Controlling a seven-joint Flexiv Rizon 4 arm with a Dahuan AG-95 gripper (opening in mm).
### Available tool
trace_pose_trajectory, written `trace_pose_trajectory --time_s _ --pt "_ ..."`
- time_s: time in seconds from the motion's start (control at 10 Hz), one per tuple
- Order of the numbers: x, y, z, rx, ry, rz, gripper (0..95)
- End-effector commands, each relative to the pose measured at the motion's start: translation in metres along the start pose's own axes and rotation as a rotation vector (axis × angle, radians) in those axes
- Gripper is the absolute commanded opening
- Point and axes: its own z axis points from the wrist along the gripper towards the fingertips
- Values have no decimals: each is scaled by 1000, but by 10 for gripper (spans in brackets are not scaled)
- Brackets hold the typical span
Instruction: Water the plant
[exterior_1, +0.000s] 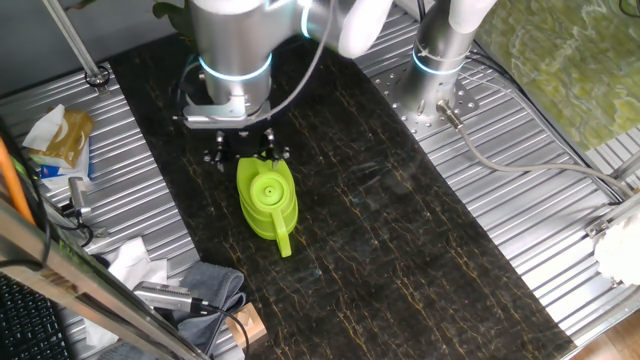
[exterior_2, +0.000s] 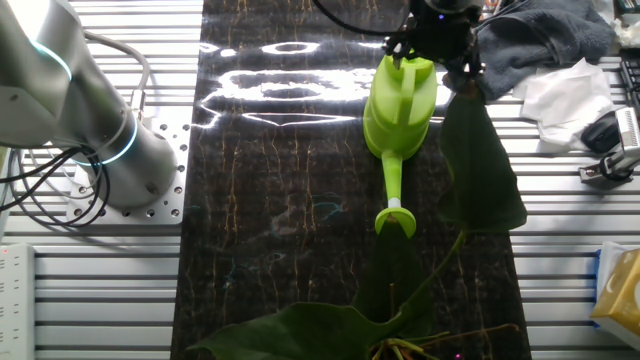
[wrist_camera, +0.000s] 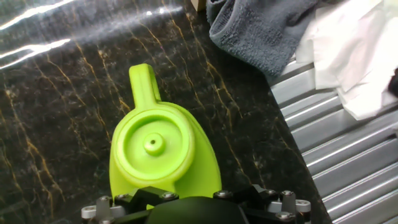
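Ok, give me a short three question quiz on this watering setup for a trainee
1. True or false: the watering can stands upright on the dark mat.
2. What lies off the mat beside the can? A) grey cloth B) red bucket C) glass bottle
3. Fill in: the tool sits at the can's ____ end, opposite the handle.

Key: 1 true; 2 A, the grey cloth; 3 spout.

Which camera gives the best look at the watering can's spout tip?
The other fixed view: the watering can shows its whole spout, down to the flared tip. One fixed view hides the spout, the handle pointing toward the camera. The hand view shows only the handle above the lid.
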Motion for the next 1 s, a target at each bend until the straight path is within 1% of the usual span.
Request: trace_pose_trajectory --time_s 0.1,0.3,0.5,0.9,1.0 --pt "1 1 2 8 7 1 950" --pt "2 1 5 7 3 3 950" --pt "3 2 5 -2 -16 -12 950" --pt "3 2 5 2 -5 0 950" --pt "3 2 5 2 -5 20 950"
